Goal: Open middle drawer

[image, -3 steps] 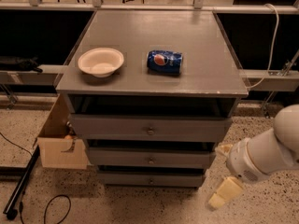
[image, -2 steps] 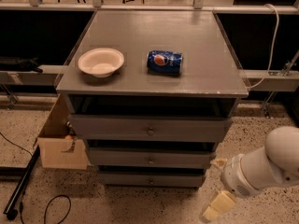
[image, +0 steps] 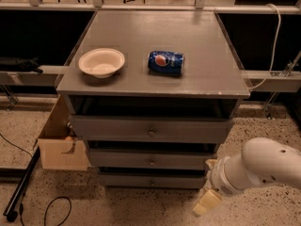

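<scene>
Three grey drawers, with the pincer low on the right

We saw the middle drawer second in the stack, between the top drawer and the lowest drawer, with nothing touching its small knob. Above, the worktop carried a white bowl and, near it, a blue can on its side. The pincer hung low by the stack's right front corner, touching no drawer; it was wide apart.

Seemingly high frontal view, gripper lower-right
</scene>
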You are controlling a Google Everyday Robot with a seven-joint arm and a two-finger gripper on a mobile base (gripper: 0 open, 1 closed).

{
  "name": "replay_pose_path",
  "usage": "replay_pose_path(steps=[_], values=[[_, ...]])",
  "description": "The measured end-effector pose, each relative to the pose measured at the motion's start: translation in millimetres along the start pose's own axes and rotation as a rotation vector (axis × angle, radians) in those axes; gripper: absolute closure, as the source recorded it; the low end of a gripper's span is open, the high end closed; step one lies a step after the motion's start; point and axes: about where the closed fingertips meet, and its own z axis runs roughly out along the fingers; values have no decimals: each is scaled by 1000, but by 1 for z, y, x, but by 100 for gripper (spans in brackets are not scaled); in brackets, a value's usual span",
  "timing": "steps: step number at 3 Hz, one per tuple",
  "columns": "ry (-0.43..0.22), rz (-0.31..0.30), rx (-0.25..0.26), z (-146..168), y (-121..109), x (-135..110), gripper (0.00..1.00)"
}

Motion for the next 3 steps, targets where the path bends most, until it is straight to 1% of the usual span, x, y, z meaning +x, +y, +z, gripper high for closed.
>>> replay_pose_path(steps=[1,2,3], values=[[5,-6,66,20,-31,-2,0],[12,-1,53,29,-29,1,0],[28,8,21,45,-22,7,0]])
